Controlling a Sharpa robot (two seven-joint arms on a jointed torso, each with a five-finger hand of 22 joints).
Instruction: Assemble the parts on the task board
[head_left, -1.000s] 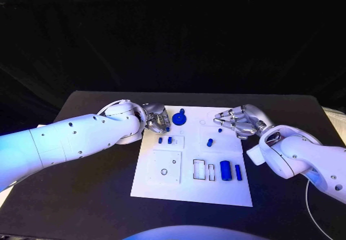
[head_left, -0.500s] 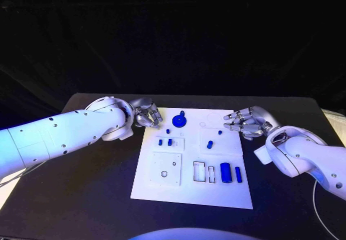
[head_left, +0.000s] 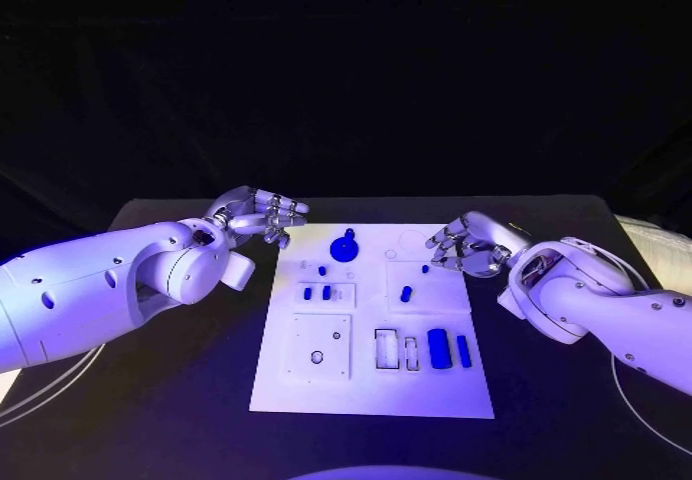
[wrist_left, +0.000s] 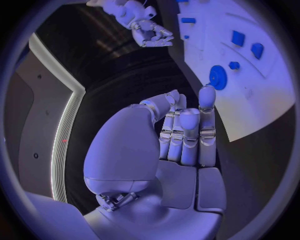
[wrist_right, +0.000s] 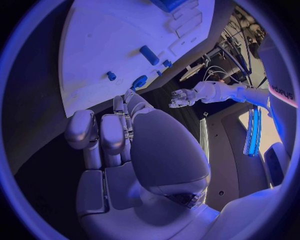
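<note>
Two white arms w/ glossy, rounded shells, thick at the forearm, small dark screw dots scattered over the casing. Each ends in a silver robot hand: left robot hand (head_left: 257, 216), right robot hand (head_left: 464, 243). Fingers (wrist_left: 189, 137) are segmented metal w/ smooth pale rounded tips and banded links; palm is flat pale plates, w/ a big smooth domed cover at the thumb side. Wrist joints are bulbous, ball-like.

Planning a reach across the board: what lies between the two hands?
In the head view, the board's far end lies between the left hand and right hand, carrying the round blue part.
</note>
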